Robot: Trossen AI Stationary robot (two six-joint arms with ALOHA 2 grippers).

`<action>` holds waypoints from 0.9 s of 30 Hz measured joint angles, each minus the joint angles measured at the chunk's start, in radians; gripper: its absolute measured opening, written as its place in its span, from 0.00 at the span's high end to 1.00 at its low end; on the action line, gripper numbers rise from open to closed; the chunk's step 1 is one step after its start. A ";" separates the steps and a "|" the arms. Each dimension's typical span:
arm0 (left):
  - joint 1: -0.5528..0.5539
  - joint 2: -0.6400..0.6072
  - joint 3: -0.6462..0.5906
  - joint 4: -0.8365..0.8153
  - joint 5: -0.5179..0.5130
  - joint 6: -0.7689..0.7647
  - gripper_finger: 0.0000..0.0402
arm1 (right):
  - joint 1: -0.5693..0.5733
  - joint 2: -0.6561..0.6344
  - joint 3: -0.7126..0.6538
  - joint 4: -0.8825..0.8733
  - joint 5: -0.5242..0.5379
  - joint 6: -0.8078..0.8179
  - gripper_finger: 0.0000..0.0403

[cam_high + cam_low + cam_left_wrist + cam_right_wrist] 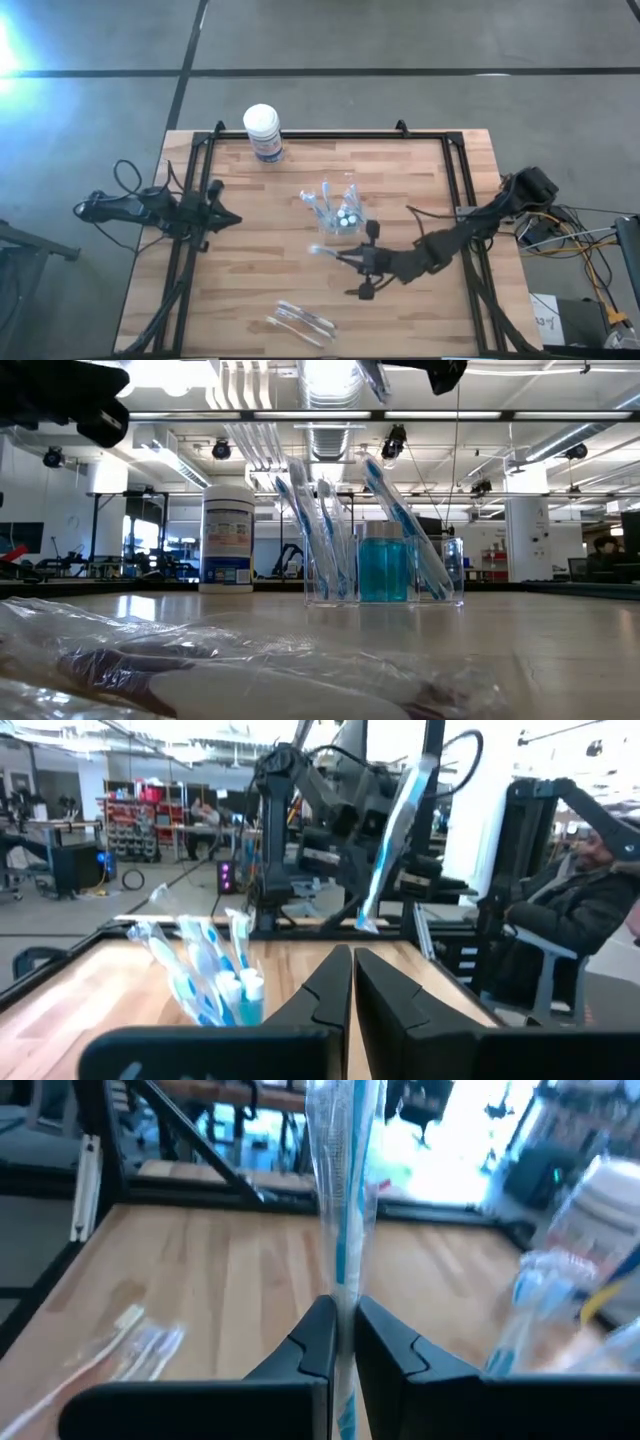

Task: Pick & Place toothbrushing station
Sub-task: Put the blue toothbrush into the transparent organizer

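Observation:
The toothbrushing station (336, 212) is a clear plastic holder standing on its base at the table's middle. It holds several blue-and-white toothbrushes and small blue bottles, and it also shows in the low view (385, 560) and the left wrist view (212, 982). My right gripper (350, 262) is just near of the station, shut on a plastic-wrapped blue toothbrush (345, 1200). My left gripper (235, 220) is shut and empty over the table's left part, pointing toward the station. My right gripper pinches the wrapped toothbrush's handle (344, 1285) between its two fingers, wrapper and all. The brush sticks out past the fingertips toward the table's left and tilts steeply upward (395, 830). It is clear of the table.
A white round tub with a blue label (263, 130) stands at the far edge. More wrapped toothbrushes (300, 320) lie near the near edge. A black frame (330, 136) runs round the table's far and side edges. A seated person (585, 910) is beyond the right side.

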 joint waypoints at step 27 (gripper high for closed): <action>0.000 0.586 0.009 0.521 -0.140 0.075 0.62 | -0.183 0.112 -0.252 0.590 -0.153 -0.262 0.96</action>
